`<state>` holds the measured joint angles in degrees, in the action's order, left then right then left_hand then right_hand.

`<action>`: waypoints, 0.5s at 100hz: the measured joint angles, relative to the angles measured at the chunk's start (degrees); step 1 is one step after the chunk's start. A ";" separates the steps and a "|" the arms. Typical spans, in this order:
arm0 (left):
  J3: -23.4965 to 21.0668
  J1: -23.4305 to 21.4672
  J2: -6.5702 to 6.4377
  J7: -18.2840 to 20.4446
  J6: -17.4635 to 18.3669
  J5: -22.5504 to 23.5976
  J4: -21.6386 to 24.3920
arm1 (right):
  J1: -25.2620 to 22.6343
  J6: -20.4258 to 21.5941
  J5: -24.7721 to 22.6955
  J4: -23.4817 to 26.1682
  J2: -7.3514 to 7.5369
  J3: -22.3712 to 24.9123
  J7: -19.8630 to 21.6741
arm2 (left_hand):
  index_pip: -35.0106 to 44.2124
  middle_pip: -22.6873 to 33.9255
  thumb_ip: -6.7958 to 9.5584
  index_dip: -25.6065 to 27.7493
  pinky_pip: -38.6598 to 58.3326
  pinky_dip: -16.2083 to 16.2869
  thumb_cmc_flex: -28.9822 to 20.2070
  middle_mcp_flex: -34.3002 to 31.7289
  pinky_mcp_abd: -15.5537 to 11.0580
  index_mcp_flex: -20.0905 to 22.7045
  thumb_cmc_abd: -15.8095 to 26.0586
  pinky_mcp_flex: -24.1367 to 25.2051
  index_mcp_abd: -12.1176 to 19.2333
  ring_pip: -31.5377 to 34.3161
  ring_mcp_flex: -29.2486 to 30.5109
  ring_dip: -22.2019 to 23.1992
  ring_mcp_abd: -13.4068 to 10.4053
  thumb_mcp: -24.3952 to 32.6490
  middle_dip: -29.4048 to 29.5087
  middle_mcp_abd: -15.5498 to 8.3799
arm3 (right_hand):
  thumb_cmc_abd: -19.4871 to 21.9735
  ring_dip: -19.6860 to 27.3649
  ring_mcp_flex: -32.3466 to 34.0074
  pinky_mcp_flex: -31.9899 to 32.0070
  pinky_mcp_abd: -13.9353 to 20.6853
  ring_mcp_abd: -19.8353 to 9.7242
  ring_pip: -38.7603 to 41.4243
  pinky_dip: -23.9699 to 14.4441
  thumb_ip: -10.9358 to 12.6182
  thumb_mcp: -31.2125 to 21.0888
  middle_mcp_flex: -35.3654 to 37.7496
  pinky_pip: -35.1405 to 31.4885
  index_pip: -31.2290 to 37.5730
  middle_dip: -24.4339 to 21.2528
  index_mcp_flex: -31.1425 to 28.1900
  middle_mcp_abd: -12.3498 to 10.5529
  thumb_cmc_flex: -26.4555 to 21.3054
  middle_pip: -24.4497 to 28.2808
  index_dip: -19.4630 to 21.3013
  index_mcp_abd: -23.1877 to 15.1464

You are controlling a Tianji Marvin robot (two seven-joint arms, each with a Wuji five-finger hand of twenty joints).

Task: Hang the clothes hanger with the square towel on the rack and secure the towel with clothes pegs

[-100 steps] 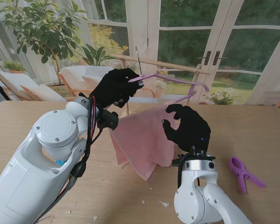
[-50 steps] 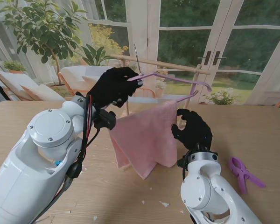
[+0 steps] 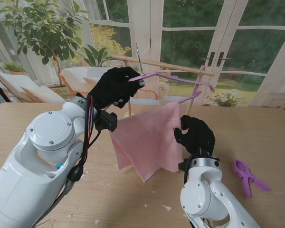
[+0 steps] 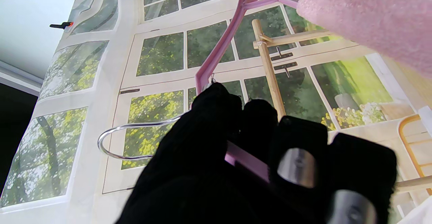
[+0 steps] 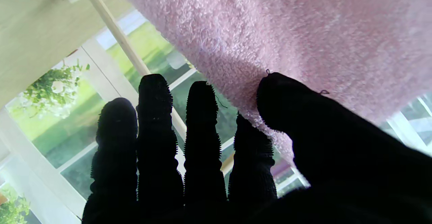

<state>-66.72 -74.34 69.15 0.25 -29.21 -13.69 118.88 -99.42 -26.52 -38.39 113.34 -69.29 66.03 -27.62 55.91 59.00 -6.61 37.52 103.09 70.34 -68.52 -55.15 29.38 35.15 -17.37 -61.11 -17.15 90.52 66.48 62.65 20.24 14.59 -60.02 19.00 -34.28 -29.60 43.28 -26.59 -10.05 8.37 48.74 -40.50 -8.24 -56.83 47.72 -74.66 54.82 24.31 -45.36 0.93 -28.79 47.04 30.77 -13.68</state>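
The hanger, light, stiff plastic best held near its wire hook, hangs above the table in the closed left hand, near the rack, while the right hand pinches the soft, limp towel's edge.

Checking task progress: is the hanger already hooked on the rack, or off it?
Off. The left hand holds the hanger aloft; its metal hook hangs free, clear of the wooden rack.
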 measured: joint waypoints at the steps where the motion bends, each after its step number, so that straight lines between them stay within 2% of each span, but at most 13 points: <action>1: 0.03 0.00 0.00 -0.06 0.03 0.09 -0.03 | -0.07 0.17 -0.02 0.09 -0.03 0.00 -0.11 | 0.00 0.00 0.00 0.00 0.00 0.00 0.00 0.00 0.00 0.00 0.00 0.00 0.00 0.00 0.00 0.00 0.00 0.01 0.00 0.00 | 0.00 -0.06 0.17 -0.28 -0.09 0.03 0.13 -0.01 0.00 0.02 0.56 -0.35 -0.07 0.04 -0.04 0.00 0.01 0.00 -0.37 0.00; 14: 0.74 0.10 0.07 -0.84 0.28 1.14 -0.66 | -1.21 1.93 -0.56 2.30 -0.13 -0.14 -1.53 | 0.00 0.00 0.00 0.00 0.00 0.00 0.01 0.00 0.00 0.01 0.00 0.00 0.01 0.00 0.00 0.00 0.00 0.03 0.00 0.00 | 0.00 -1.58 4.15 -3.28 -0.21 0.05 5.12 -0.15 -0.04 0.62 4.34 -5.09 -0.63 2.17 -1.36 0.01 0.05 1.78 -2.76 0.00; 27: 1.46 0.23 0.10 -0.92 0.30 1.92 -1.24 | -1.48 2.88 -0.92 4.57 -0.18 -1.02 -2.92 | 0.00 0.00 0.00 0.00 0.00 0.00 0.03 0.00 0.00 0.01 0.00 0.00 0.02 0.00 0.00 0.00 0.00 0.04 0.00 0.00 | 0.00 -4.27 8.56 -7.21 -0.22 -0.79 13.36 -0.74 -0.04 0.63 8.76 -11.12 -0.68 5.99 -1.49 0.01 0.05 8.70 -2.76 0.33; 34: 1.59 0.23 0.10 -0.69 0.24 2.02 -1.30 | -1.13 2.96 -0.95 5.18 -0.39 -1.56 -4.12 | 0.00 -0.01 0.00 0.00 0.00 0.00 0.03 0.00 0.00 0.01 0.00 0.00 0.02 0.00 0.00 0.00 0.00 0.04 0.00 0.00 | 0.00 -5.02 11.20 -9.54 -0.22 -1.00 16.72 -0.78 -0.04 0.63 10.34 -14.09 -0.55 7.78 -2.43 0.01 0.05 11.81 -2.76 2.35; 41: 1.57 0.19 0.08 -0.24 0.23 1.99 -1.30 | -0.45 2.42 -1.22 5.49 -0.74 -1.79 -4.77 | 0.00 -0.01 0.00 0.00 0.00 0.00 0.04 0.00 0.00 0.01 0.00 0.00 0.09 0.00 0.00 0.00 0.00 0.04 0.00 0.00 | 0.00 -5.55 12.80 -11.36 -0.22 -1.23 19.18 -0.78 -0.04 0.63 11.13 -16.07 0.38 8.96 -2.96 0.01 0.05 13.83 -2.76 3.92; 50: 1.16 -0.03 0.04 0.39 0.27 1.68 -1.28 | 0.29 -0.31 -1.32 6.06 -1.15 -1.49 -4.68 | 0.00 -0.01 0.00 0.00 0.00 0.00 0.05 0.00 0.01 0.01 0.00 0.00 0.13 0.00 0.00 0.00 0.00 0.04 0.00 0.00 | 0.00 -5.74 14.89 -13.45 -0.22 -1.63 21.36 -0.78 -0.04 0.57 12.91 -18.10 1.33 9.96 -3.56 0.37 0.05 15.55 -2.76 5.48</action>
<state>-65.56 -74.38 69.18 0.64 -28.94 -12.01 117.60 -99.13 -26.82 -39.71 119.41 -70.43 64.55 -32.29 55.91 58.99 -6.61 37.52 103.09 70.34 -68.47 -55.15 29.39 35.16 -17.37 -61.11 -17.03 90.52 66.48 62.65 20.24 14.63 -60.02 19.00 -34.28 -35.34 58.17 -40.04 -10.27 6.74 70.09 -41.28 -8.28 -56.26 60.64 -92.76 56.16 34.26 -48.92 1.30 -28.74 62.59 28.01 -8.20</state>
